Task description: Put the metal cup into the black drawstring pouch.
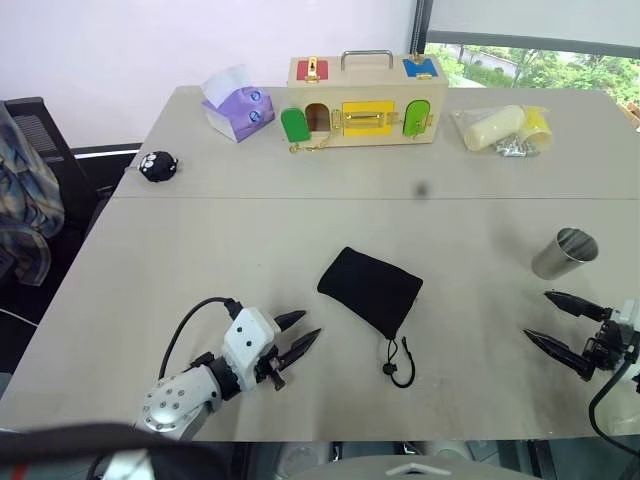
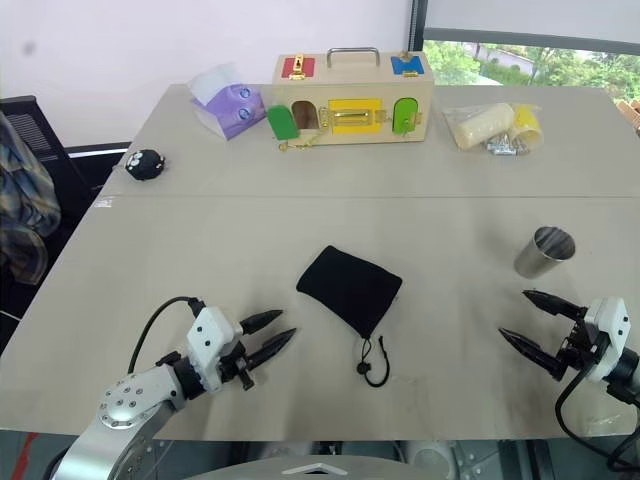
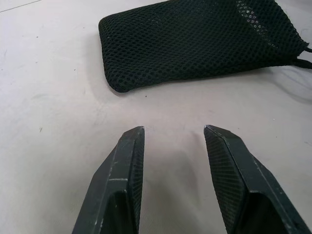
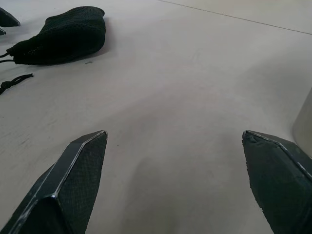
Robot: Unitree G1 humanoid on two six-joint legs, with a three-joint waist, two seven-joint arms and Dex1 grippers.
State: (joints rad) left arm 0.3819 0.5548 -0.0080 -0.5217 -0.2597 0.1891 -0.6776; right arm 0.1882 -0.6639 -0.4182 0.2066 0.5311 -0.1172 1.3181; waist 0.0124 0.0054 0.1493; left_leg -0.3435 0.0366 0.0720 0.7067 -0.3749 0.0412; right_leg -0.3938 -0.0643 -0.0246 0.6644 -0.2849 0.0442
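- Your right claw [image 1: 564,334] stood wide open and empty, with the cup [image 1: 565,252] upright just beyond it, not touched.
- Your left claw [image 1: 297,345] was part open, empty, near the pouch [image 1: 370,289], which lay flat ahead of it.
- You'd have done well to square the fingers on the cup's sides: smooth, tapered steel probably slips.
- The pouch was soft black mesh, its cord [image 1: 399,364] trailing loose.

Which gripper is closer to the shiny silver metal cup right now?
Right. The right gripper sits open just in front of the shiny silver metal cup; the left gripper is far across the table, beyond the black fabric drawstring pouch.
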